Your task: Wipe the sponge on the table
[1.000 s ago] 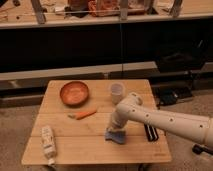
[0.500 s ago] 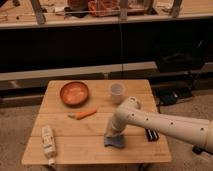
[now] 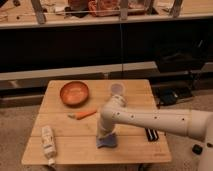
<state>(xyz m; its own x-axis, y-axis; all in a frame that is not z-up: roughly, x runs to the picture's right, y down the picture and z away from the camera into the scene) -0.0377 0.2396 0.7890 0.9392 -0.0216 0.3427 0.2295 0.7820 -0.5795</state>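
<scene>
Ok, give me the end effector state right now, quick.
End effector: down at the sponge near the table front edge; closed.

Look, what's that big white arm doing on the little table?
A robot is cleaning the wooden table with a blue-grey sponge. Its white arm reaches in from the right, and its gripper is down on top of the sponge, near the table's front edge. Nothing else is being touched: a wooden bowl, a carrot, a cup, a white bottle lying on its side, and a black ridged thing beside the arm.
</scene>
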